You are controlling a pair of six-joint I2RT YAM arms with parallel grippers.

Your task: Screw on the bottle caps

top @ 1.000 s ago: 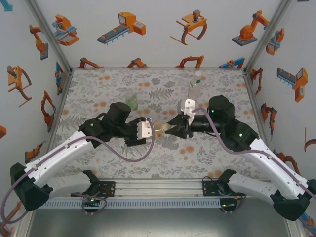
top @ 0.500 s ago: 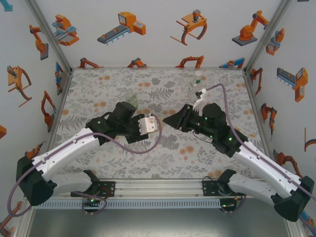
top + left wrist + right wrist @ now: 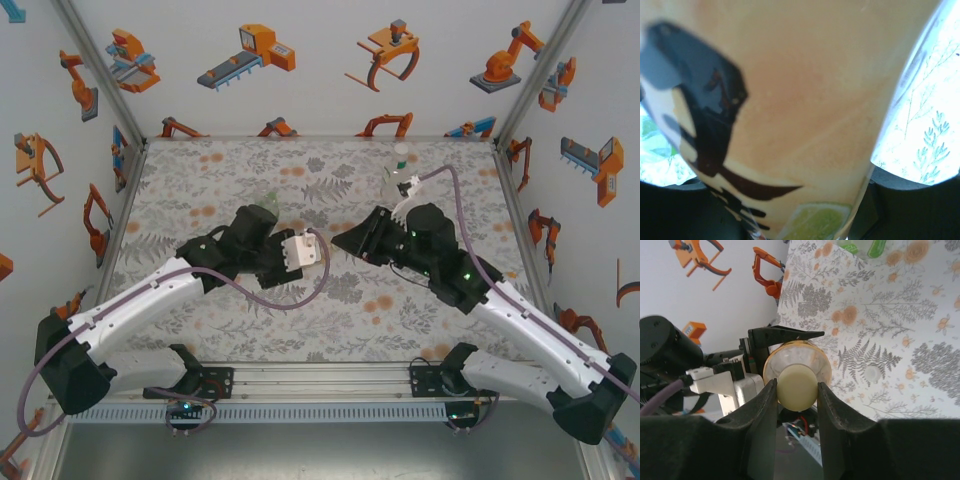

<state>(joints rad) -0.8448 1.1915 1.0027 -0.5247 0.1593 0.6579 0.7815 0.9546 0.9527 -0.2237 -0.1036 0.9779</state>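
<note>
At the right gripper (image 3: 796, 386): closed in on a pale yellow cap (image 3: 797, 391), one finger (image 3: 764, 412) pressed against each side of it. Seated on the neck of the amber bottle (image 3: 814, 359), end-on to the right wrist camera. At the left gripper (image 3: 795, 207): shut tight on the body of that same amber bottle, over a yellow label (image 3: 805, 110) with dark lettering and a lime slice (image 3: 815, 219). Turned on its side, neck toward the right gripper, base toward the left one.

Outward from the amber bottle: on the fern-patterned table (image 3: 910, 325) just past its shoulder, a loose white cap (image 3: 871, 374), lying flat and apart from both grippers. Farther off to its far left, partly behind the left arm (image 3: 130, 310), a green-tinted bottle (image 3: 266, 207). Off to its far right, upright beside the cable of the right arm (image 3: 530, 320), a slim clear bottle (image 3: 397, 180).
</note>
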